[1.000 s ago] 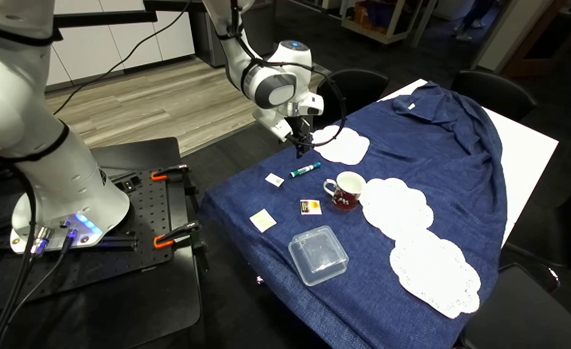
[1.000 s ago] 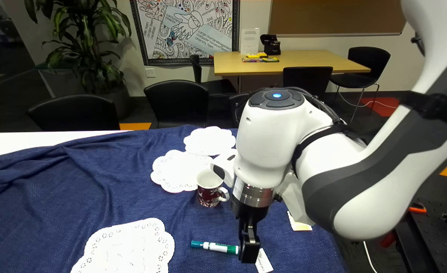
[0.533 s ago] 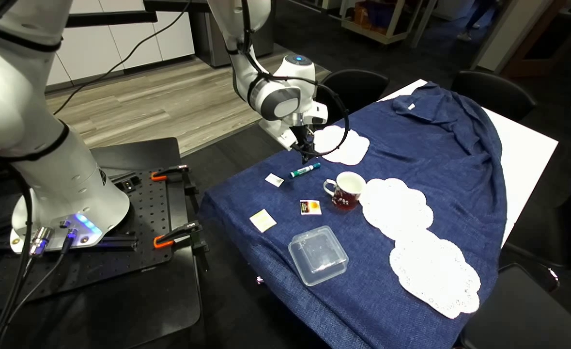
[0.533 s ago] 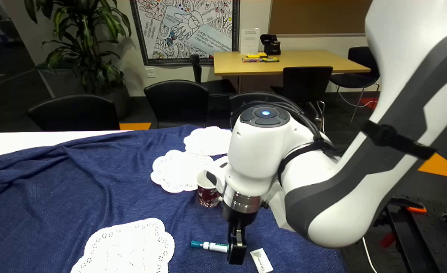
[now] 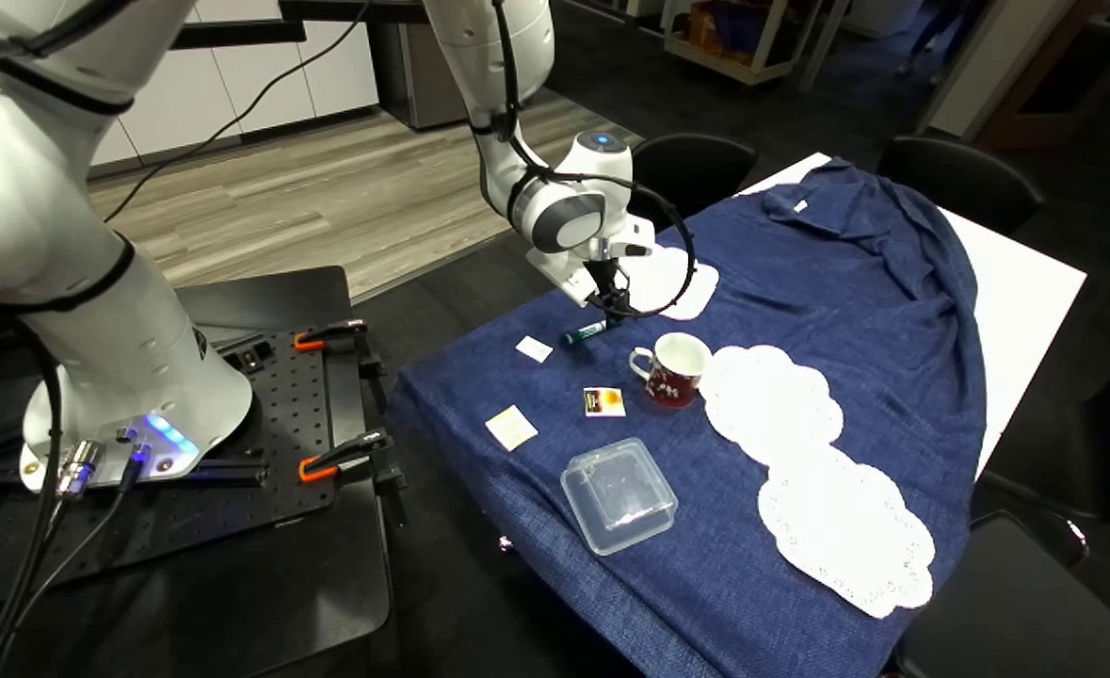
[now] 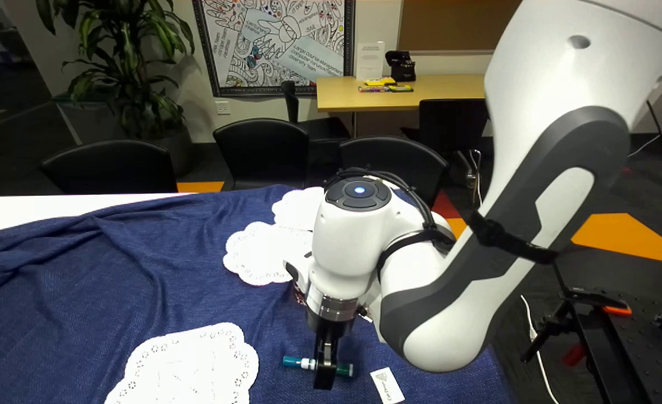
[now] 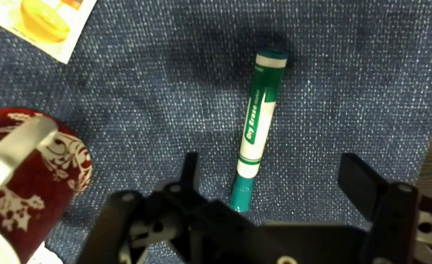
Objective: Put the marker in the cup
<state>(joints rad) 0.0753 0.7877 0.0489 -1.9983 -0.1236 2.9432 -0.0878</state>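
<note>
One marker [image 7: 257, 130], fully visible only in wrist view, jaws wide apart, empty.

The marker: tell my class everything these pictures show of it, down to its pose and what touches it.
The marker is a slim cylinder, seemingly plastic: a white and green barrel printed "Dry Erase", a narrower teal end that looks like a fitted cap, and a white ring near the opposite end. It lies on its side on the blue cloth, apart from the cup. In the wrist view the open pincer straddles it, with no contact showing.
</note>
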